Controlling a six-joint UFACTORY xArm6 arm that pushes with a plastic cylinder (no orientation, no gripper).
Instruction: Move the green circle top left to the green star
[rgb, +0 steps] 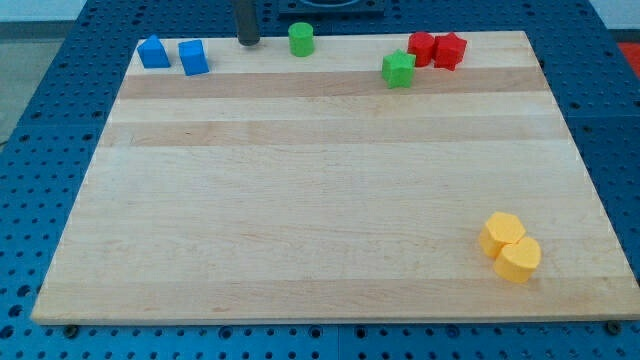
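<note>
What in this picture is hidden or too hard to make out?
- The rod: its upper part is cut off by the view's top edge; only my tip shows, left of the green circle.
- The two red blocks touch; their shapes are too small to tell.
- The wooden board's bottom-right corner is cut off by the view's right edge.

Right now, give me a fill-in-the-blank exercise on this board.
1. My tip stands to the view's ____ of the green circle.
2. The green star sits beside two ____ blocks.
3. The two yellow blocks lie near the view's bottom ____ corner.
4. Two ____ blocks sit at the top left.

Missing: left; red; right; blue
</note>
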